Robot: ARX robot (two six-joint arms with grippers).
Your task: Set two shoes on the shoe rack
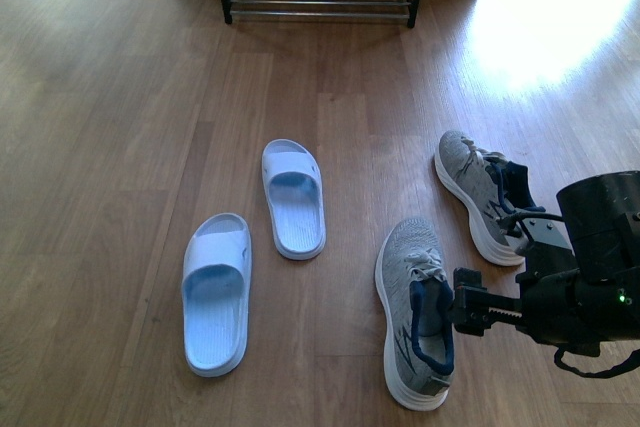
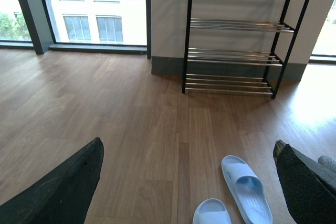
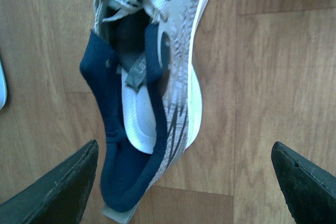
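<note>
Four shoes: grey knit sneakers (image 1: 412, 257) and pale blue rubber slides (image 1: 217, 292) were left unracked.
Black chrome-barred shoe rack (image 2: 236, 24): apparently unfilled.
Right gripper (image 3: 186, 182), left gripper (image 2: 184, 187): opened wide, nothing held.

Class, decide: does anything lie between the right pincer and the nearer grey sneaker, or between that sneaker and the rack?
Nothing visible. The open right pincer hangs over the sneaker, and bare floor runs to the rack, between a blue sandal and the other sneaker.
</note>
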